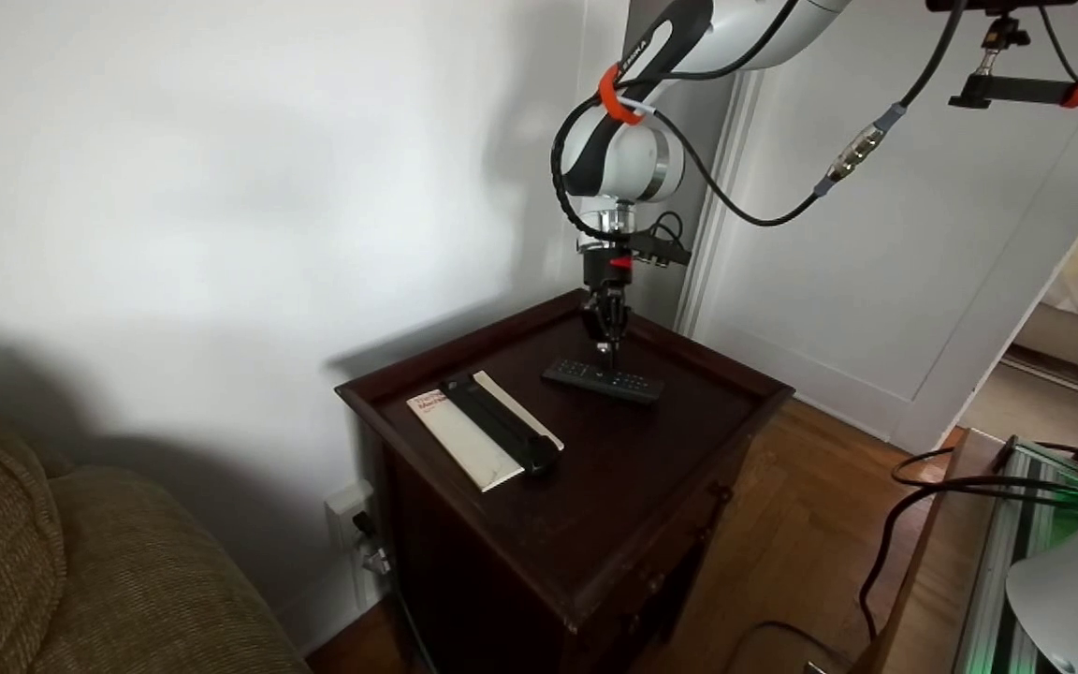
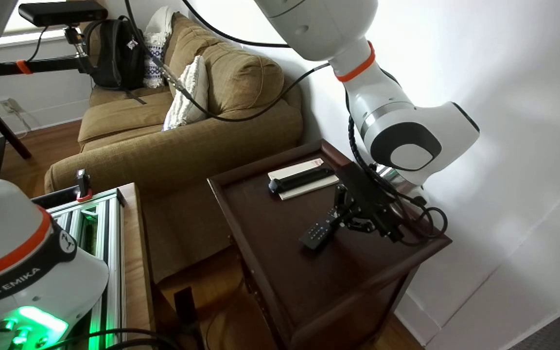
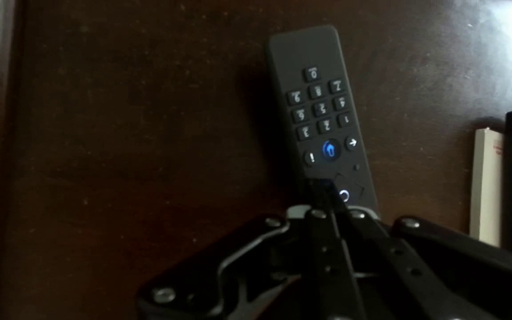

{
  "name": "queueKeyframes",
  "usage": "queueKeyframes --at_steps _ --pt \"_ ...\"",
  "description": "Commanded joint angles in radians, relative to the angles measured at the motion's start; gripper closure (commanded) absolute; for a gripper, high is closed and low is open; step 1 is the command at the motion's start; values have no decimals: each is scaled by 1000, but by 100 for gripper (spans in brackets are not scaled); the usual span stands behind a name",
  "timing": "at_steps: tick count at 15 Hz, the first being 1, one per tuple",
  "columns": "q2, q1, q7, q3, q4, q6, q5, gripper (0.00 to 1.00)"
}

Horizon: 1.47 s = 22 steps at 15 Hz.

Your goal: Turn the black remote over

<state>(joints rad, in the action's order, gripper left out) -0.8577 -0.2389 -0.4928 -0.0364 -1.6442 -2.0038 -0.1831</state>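
Note:
The black remote (image 3: 314,58) lies flat on the dark wooden nightstand with its buttons facing up. It also shows in both exterior views (image 1: 637,387) (image 2: 317,235). My gripper (image 3: 320,186) points down at the remote in the wrist view, with its fingers together and nothing seen between them. The fingertips overlap the remote's left side near the ring button and hide part of its lower end. In both exterior views the gripper (image 1: 608,360) (image 2: 342,219) is right at the remote's middle. I cannot tell whether the tips touch it.
A white flat book (image 1: 455,435) with red print lies on the nightstand (image 1: 595,524), and a long black object (image 1: 499,421) rests on it. The nightstand top has a raised rim (image 2: 253,257). A wall stands behind it, and a brown sofa (image 2: 178,146) is beside it.

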Motion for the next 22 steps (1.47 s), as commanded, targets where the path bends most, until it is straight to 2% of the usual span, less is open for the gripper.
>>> queueKeyframes --at_steps 1,3,6,11,13,18,19,20,22 --pt "2 -5 -6 -5 13 37 35 100" --pt "5 -10 -25 -11 12 40 41 73" --pt "35 -17 -72 -19 -15 34 43 53" --pt "-9 -8 -173 -29 25 41 67 14" --pt "-26 -4 -205 -37 35 53 70 1" --pt "-64 12 -225 -43 57 81 68 1" --pt "-69 15 -224 -44 60 83 68 24" --pt "-76 18 -223 -42 64 81 70 27" --pt "-84 19 -220 -40 73 83 75 42"
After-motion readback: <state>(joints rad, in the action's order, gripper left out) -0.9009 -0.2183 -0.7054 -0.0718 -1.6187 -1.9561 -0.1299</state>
